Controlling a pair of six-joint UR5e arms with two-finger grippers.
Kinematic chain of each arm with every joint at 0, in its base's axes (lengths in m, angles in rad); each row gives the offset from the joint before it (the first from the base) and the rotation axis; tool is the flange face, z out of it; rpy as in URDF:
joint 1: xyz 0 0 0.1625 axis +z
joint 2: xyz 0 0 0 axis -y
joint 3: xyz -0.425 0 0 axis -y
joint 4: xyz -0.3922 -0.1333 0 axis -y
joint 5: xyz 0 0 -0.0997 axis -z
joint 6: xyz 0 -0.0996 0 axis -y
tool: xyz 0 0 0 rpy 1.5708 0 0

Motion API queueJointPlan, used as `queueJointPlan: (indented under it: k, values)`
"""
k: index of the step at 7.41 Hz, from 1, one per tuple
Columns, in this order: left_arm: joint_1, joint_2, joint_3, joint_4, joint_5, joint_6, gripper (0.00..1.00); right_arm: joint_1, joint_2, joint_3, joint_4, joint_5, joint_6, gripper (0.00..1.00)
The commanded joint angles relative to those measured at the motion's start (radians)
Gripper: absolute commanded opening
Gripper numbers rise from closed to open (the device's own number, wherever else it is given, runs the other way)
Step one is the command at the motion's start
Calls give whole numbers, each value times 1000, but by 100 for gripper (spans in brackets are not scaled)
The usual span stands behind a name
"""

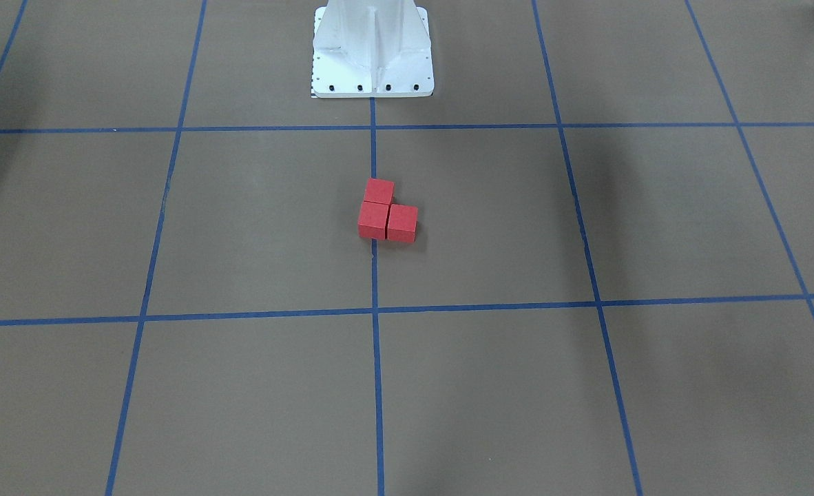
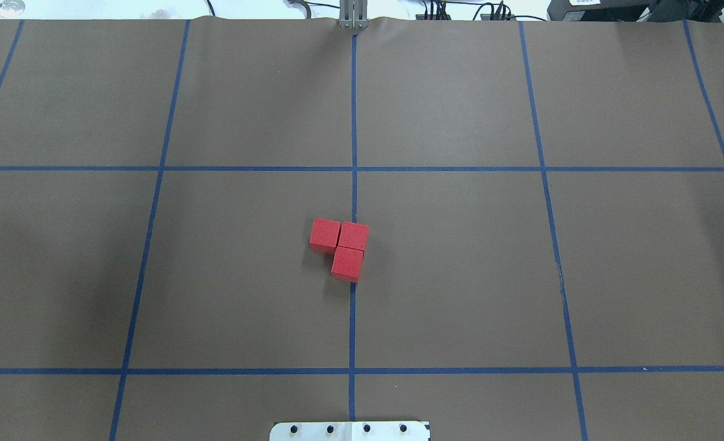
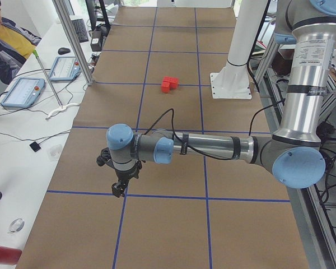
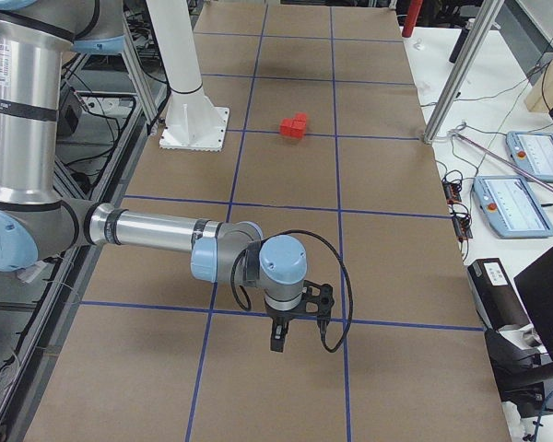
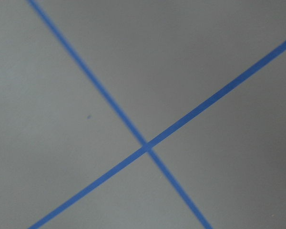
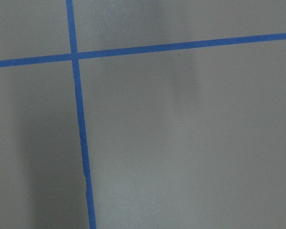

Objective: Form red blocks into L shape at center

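A: Where, the blocks [image 2: 340, 250]?
B: At center [image 2: 399, 257], on the middle line [image 2: 353, 122]. Three, red, touching, set in an L. Slightly skewed to the grid.
A: Layout?
B: Corner one and the one nearer the base [image 2: 350, 430] both on the line. Third just beside the corner one, on robot's left of the line.
A: State of left gripper [image 3: 119, 189]?
B: Pointing down, high over the table by a tape crossing [image 5: 147, 147], well apart from blocks. Seen from the side only, so released or clenched: cannot tell.
A: And right gripper [image 4: 277, 343]?
B: Same at the other end: pointing down, high, near a crossing, well apart from blocks. Pincer state: released.
A: Wrist views?
B: Brown surface and blue tape only.
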Motion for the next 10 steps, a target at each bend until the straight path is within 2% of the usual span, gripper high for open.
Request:
queueJointPlan:
  k: [1,3,10]
  values:
    - [-60,58,-6,2,-81,-54,100,0,1,0,0,0,1,99]
    - [-58,75,-41,-2,-106,-214,100,0,1,1,0,0,1,99]
    - [-55,97,-49,-14,-97,-209,100,0,3,7,0,0,1,99]
